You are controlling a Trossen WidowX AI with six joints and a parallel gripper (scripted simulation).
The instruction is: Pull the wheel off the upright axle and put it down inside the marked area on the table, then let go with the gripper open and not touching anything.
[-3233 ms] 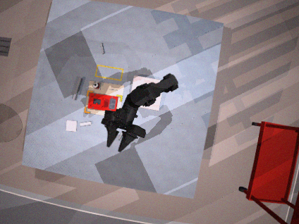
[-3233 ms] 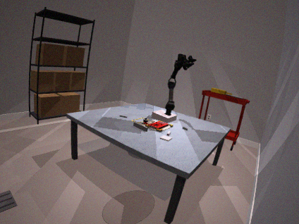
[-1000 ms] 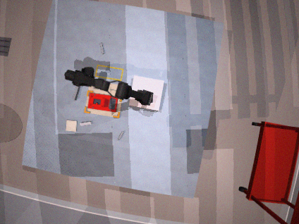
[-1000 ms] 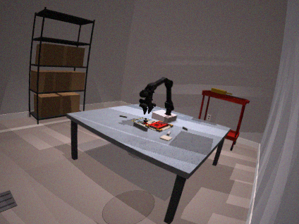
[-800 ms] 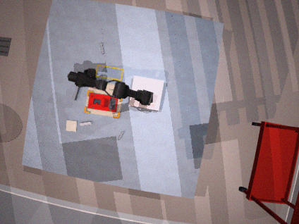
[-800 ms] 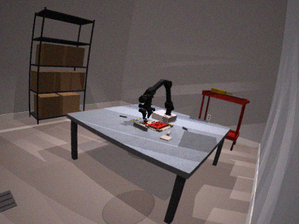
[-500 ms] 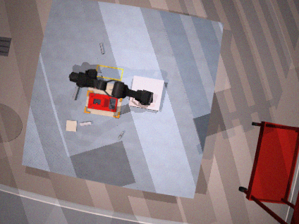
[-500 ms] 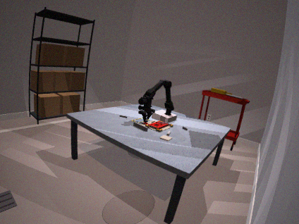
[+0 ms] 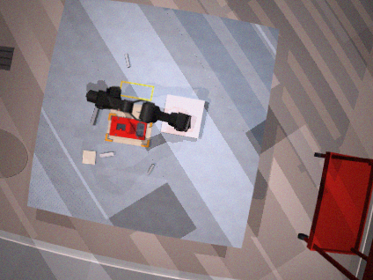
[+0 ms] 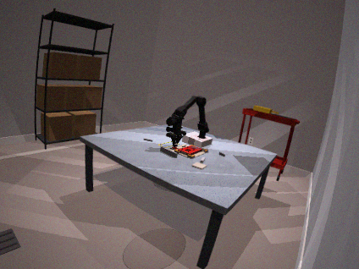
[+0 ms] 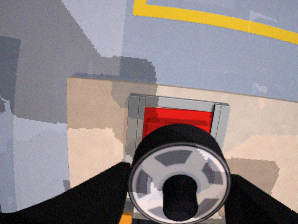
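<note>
In the wrist view the wheel (image 11: 149,179), a black tyre with a pale spoked hub, sits on the upright axle at the back edge of the red fixture (image 11: 176,119) (image 9: 120,128) (image 10: 190,150). The fixture rests on the tan board (image 11: 93,129) (image 9: 132,141). My gripper (image 11: 178,179) (image 9: 112,96) (image 10: 174,137) is down over the wheel with a black finger on each side, shut on it. The yellow marked area (image 11: 200,16) (image 9: 138,83) lies on the table just beyond the board. The arm hides the wheel in the top and exterior views.
The arm's base stands on a white plate (image 9: 193,106). A tan square (image 9: 89,157) and small pegs (image 9: 127,60) (image 9: 150,168) (image 9: 106,154) lie loose on the table. A red cart (image 9: 343,207) (image 10: 271,116) and a shelf with boxes (image 10: 72,76) stand off the table.
</note>
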